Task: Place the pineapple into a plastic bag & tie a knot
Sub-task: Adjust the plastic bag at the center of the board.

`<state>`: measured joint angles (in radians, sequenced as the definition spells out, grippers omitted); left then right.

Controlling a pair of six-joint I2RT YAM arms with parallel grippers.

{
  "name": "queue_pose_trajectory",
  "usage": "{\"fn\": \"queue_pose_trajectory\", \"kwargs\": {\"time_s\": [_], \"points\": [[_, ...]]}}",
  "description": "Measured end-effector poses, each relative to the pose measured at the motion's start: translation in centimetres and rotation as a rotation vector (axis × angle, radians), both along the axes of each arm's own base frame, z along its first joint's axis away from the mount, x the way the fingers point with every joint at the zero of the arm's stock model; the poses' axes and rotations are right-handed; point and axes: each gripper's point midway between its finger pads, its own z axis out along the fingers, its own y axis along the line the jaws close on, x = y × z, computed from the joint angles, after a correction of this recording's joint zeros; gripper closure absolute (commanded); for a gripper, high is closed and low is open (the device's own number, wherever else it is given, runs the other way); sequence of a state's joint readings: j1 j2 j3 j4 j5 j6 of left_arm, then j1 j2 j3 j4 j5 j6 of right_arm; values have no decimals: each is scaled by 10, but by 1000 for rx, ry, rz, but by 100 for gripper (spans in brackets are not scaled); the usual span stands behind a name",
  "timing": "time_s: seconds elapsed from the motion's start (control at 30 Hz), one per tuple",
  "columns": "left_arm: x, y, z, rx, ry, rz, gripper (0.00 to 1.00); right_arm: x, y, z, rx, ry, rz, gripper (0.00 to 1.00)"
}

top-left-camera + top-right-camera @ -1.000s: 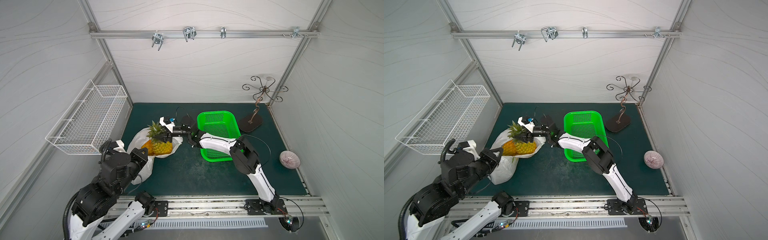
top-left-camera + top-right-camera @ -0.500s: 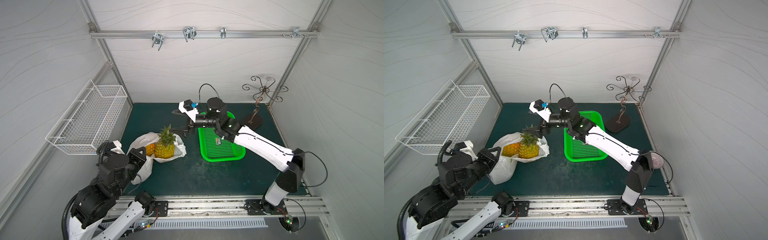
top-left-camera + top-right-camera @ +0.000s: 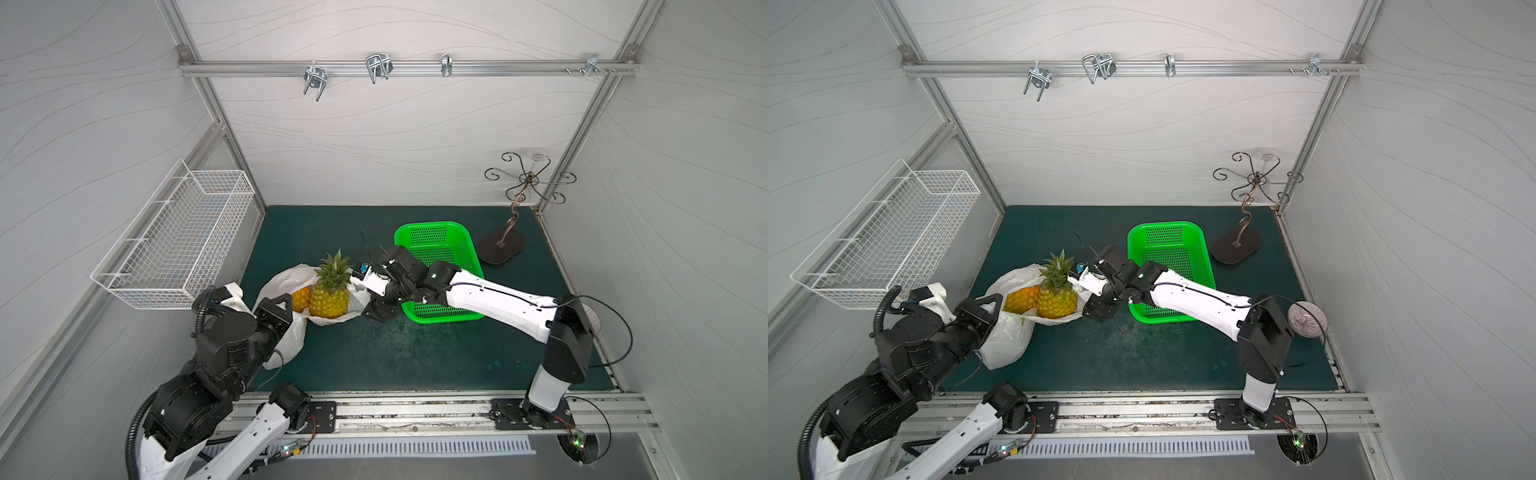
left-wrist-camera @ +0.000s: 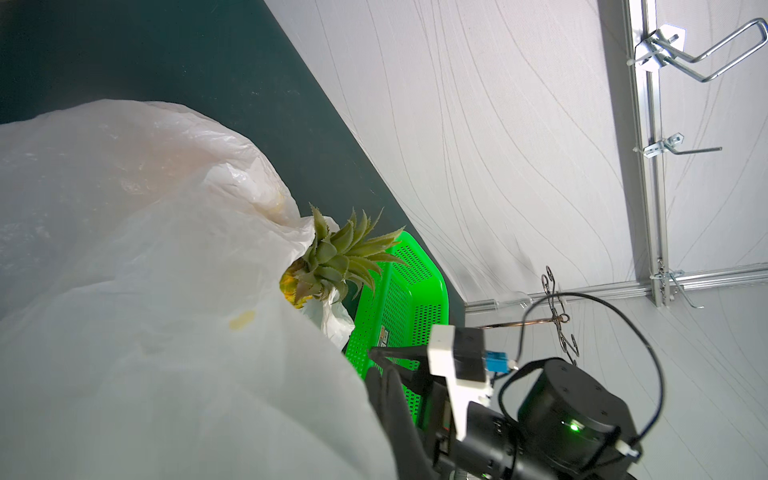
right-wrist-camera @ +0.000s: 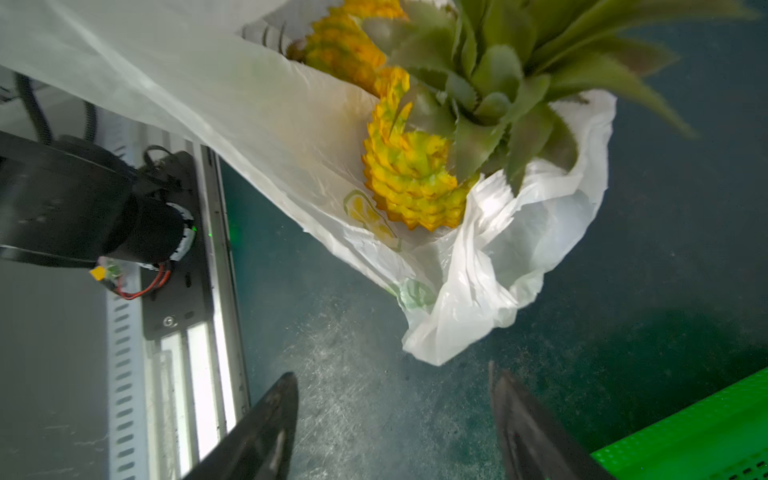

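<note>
The pineapple [image 3: 330, 301] stands upright in the open mouth of the white plastic bag [image 3: 286, 345], its green crown sticking out; a second yellow fruit body shows beside it inside. My left gripper [image 3: 282, 303] is shut on the bag's near-left rim. In the left wrist view the bag [image 4: 145, 291] hides those jaws. My right gripper [image 3: 374, 309] hangs open low over the mat, just right of the bag. In the right wrist view its fingers [image 5: 274, 415] hold nothing and stop short of the bag's loose fold [image 5: 449, 332]. No knot is tied yet.
A green perforated tray [image 3: 436, 245] lies under the right forearm. A white wire basket [image 3: 178, 237] hangs on the left wall. A metal hook stand [image 3: 500, 247] is at the back right, and a patterned bowl [image 3: 1306, 320] sits behind the right elbow.
The right arm let go at the pineapple's crown, swung up over the tray, then came back down low beside the bag. The pineapple now stands more upright. The left gripper kept hold of the bag.
</note>
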<state>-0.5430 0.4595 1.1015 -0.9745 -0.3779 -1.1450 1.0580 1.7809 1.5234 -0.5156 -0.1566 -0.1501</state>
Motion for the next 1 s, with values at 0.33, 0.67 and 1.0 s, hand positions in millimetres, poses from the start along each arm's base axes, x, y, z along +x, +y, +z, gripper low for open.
{"fn": "queue_pose_trajectory", "kwargs": {"time_s": [0.33, 0.67, 1.0], "points": [[-1, 1, 1, -3, -5, 0, 100, 42, 39, -17, -8, -171, -68, 41], [-5, 3, 2, -9, -15, 0, 100, 69, 53, -42, -61, -277, -117, 100], [-4, 3, 15, 84, -41, -36, 100, 73, 40, 65, 168, -250, -240, 100]]}}
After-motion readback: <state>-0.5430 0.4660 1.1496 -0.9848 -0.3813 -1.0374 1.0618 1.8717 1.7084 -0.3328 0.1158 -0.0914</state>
